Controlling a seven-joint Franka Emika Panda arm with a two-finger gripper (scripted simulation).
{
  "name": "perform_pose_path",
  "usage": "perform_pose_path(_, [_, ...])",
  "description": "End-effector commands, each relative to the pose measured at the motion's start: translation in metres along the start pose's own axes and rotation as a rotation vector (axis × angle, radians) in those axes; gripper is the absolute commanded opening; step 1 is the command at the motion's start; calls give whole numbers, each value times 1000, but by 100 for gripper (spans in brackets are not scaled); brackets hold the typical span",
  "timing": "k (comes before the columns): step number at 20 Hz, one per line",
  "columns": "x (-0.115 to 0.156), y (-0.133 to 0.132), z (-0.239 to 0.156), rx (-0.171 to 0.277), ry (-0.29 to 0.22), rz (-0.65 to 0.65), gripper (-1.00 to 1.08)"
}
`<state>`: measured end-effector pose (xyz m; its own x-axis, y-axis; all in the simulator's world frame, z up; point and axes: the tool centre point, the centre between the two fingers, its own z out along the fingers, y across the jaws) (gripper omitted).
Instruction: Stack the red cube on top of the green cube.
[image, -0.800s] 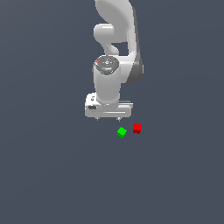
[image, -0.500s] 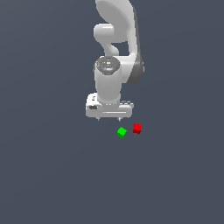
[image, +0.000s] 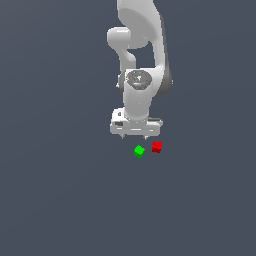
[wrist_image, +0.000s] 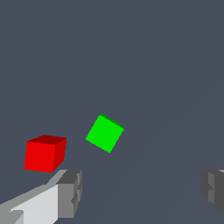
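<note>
The red cube (image: 157, 147) lies on the grey floor, just to the exterior view's right of the green cube (image: 139, 151); the two are close but apart. My gripper (image: 135, 137) hangs open and empty just above and behind them, nearer the green cube. In the wrist view the red cube (wrist_image: 44, 153) sits beyond one fingertip (wrist_image: 70, 193), the green cube (wrist_image: 104, 133) lies farther off and turned diamond-wise, and the other fingertip (wrist_image: 213, 190) stands far apart from the first.
The arm's white body (image: 141, 60) rises behind the cubes. Plain dark grey floor (image: 60, 190) lies all around.
The gripper has moved a little to the exterior view's right, closer to the cubes. The cubes have not moved.
</note>
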<state>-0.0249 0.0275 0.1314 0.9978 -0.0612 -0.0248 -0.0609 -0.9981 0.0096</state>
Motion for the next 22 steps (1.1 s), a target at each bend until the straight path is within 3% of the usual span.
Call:
perform_pose_path(1, [-5,-18,9,2,3,18,100])
perform_pose_path(12, [-18,-98,49,10,19,105,100])
perform_pose_path(22, [-19,-125,63,12,25,134,100])
